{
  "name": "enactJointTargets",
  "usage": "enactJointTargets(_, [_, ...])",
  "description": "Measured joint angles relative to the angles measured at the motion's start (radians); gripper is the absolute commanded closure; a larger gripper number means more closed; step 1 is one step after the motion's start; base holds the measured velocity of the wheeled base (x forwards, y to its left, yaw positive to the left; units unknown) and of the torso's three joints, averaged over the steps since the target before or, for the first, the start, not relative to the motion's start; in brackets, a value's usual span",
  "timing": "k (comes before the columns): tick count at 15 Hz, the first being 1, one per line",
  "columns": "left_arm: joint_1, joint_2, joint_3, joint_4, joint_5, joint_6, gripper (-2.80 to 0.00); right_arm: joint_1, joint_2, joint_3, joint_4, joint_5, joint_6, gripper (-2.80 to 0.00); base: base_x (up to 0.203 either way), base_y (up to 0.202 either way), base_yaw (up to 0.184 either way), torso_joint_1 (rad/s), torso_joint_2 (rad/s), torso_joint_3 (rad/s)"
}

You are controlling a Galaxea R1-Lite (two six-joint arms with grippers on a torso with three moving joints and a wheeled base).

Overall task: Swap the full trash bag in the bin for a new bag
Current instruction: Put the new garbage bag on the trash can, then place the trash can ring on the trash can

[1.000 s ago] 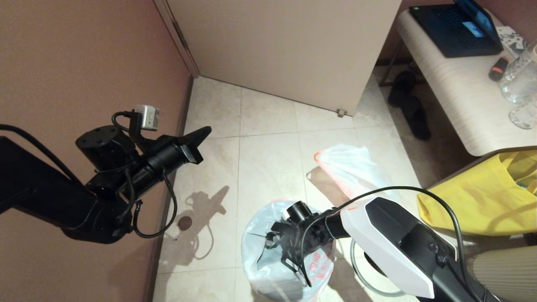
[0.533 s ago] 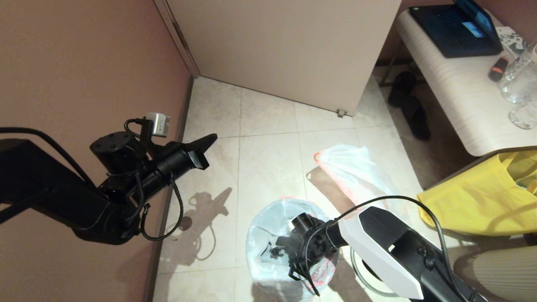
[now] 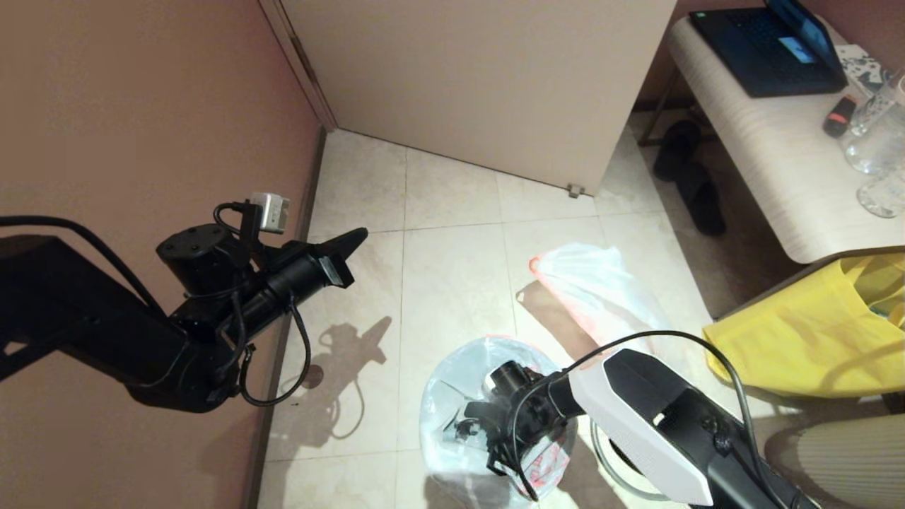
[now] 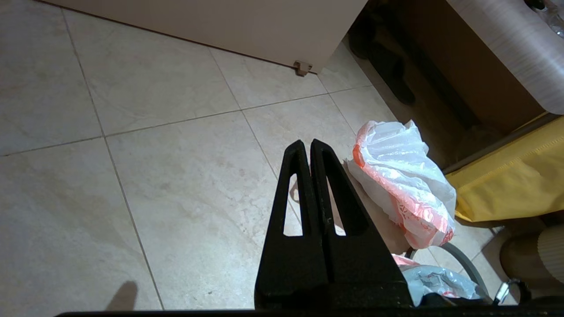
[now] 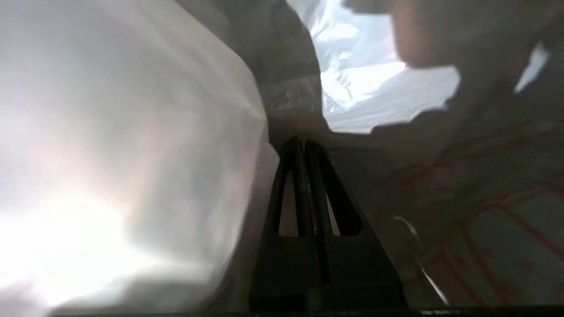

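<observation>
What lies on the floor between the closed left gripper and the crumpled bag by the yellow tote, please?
Only bare floor tile separates left gripper from full trash bag, per the left wrist view.

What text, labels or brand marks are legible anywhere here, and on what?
None can be read.
new bag: red print and line drawing, too blurred to read.
full trash bag: small red print near the pink band, too small.
laptop: lit screen, nothing legible.

Laptop (image 3: 767, 49) on table (image 3: 771, 170)
</observation>
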Motion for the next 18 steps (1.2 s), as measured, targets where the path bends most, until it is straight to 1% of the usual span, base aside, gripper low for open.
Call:
enactJointTargets(3, [0.004, -0.012, 0.0, -0.001, 0.0, 0.0, 0.0, 0.002, -0.119, 0.039, 0.069, 0.047, 0.038, 0.0, 0.0, 0.0, 0.0, 0.0, 0.0, 0.0])
enactJointTargets(5, [0.005, -0.034, 0.006, -0.002, 0.0, -0.001, 0.0, 0.008, -0.242, 0.112, 0.102, 0.091, 0.103, 0.0, 0.0, 0.0, 0.0, 0.0, 0.0, 0.0])
enactJointTargets(7, [-0.003, -0.052, 0.017, -0.001, 0.001, -0.001, 0.0, 0.027, -0.393, 0.211, 0.112, 0.115, 0.214, 0.0, 0.0, 0.0, 0.0, 0.0, 0.0, 0.0])
enactJointTargets(9, [-0.007, -0.058, 0.018, 0.005, 0.01, -0.002, 0.0, 0.044, -0.565, 0.314, 0.118, 0.11, 0.364, 0.0, 0.0, 0.0, 0.0, 0.0, 0.0, 0.0])
enactJointTargets(10, [-0.01, -0.059, 0.021, 0.017, 0.027, -0.005, 0.0, 0.05, -0.654, 0.367, 0.12, 0.083, 0.458, 0.0, 0.0, 0.0, 0.0, 0.0, 0.0, 0.0])
enactJointTargets(11, [-0.022, -0.063, 0.046, 0.038, 0.052, -0.006, 0.0, 0.053, -0.739, 0.426, 0.122, 0.037, 0.56, 0.0, 0.0, 0.0, 0.0, 0.0, 0.0, 0.0])
enactJointTargets(13, [-0.059, -0.089, 0.135, 0.08, 0.132, -0.005, 0.0, 0.059, -0.888, 0.584, 0.129, -0.099, 0.734, 0.0, 0.0, 0.0, 0.0, 0.0, 0.0, 0.0])
enactJointTargets(15, [-0.095, -0.15, 0.287, 0.092, 0.208, -0.002, 0.0, 0.067, -1.037, 0.763, 0.129, -0.222, 0.85, 0.0, 0.0, 0.0, 0.0, 0.0, 0.0, 0.0])
enactJointTargets(17, [-0.14, -0.267, 0.454, 0.119, 0.25, -0.004, 0.0, 0.068, -1.155, 0.95, 0.127, -0.354, 0.934, 0.0, 0.0, 0.0, 0.0, 0.0, 0.0, 0.0])
enactJointTargets(18, [-0.178, -0.327, 0.53, 0.152, 0.265, -0.01, 0.0, 0.068, -1.198, 1.025, 0.124, -0.413, 0.966, 0.0, 0.0, 0.0, 0.0, 0.0, 0.0, 0.0])
